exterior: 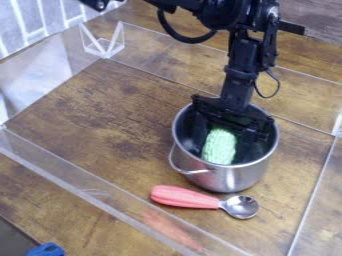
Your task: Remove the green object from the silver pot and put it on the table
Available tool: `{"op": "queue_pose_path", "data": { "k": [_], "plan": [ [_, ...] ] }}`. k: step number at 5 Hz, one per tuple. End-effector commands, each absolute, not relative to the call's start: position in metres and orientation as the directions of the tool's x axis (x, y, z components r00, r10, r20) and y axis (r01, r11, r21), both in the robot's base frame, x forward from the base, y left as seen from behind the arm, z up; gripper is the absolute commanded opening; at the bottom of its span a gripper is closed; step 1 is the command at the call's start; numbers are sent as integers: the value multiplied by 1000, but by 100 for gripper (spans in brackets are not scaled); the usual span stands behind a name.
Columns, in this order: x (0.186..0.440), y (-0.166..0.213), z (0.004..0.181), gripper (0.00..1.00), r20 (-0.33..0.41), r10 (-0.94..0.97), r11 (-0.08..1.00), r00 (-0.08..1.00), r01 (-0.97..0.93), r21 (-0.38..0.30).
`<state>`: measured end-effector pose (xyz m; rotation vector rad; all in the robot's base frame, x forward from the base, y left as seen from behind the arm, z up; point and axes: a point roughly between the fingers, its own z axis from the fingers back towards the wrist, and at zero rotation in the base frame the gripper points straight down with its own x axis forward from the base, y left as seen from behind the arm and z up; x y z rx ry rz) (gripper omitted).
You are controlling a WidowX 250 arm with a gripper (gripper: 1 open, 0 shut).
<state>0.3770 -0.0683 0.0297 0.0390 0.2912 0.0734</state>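
The silver pot (pixel 214 178) stands on the wooden table (pixel 107 110), right of the middle. The knobbly light-green object (pixel 219 145) lies inside it on the pot's floor. My black gripper (pixel 234 120) reaches down into the pot from behind. It is open, and its two fingers stand just inside the rim on either side of the far end of the green object. The jaws span almost the pot's width, with space between them and the green lump. I cannot tell whether the fingers press against the pot's wall.
A red-handled spoon (pixel 201 199) lies on the table just in front of the pot. Clear acrylic walls (pixel 80 170) edge the tabletop at the front left and at the back. A small blue thing (pixel 47 250) shows at the bottom left corner.
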Motion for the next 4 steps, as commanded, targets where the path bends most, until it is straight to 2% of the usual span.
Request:
{"op": "queue_pose_path", "data": {
  "k": [1, 3, 4],
  "plan": [
    [394, -47, 46, 0, -231, 8, 999, 973, 0, 35],
    [388, -67, 44, 0, -230, 40, 999, 972, -35, 28],
    [389, -63, 53, 0, -225, 16, 1000, 974, -11, 23]
  ]
}}
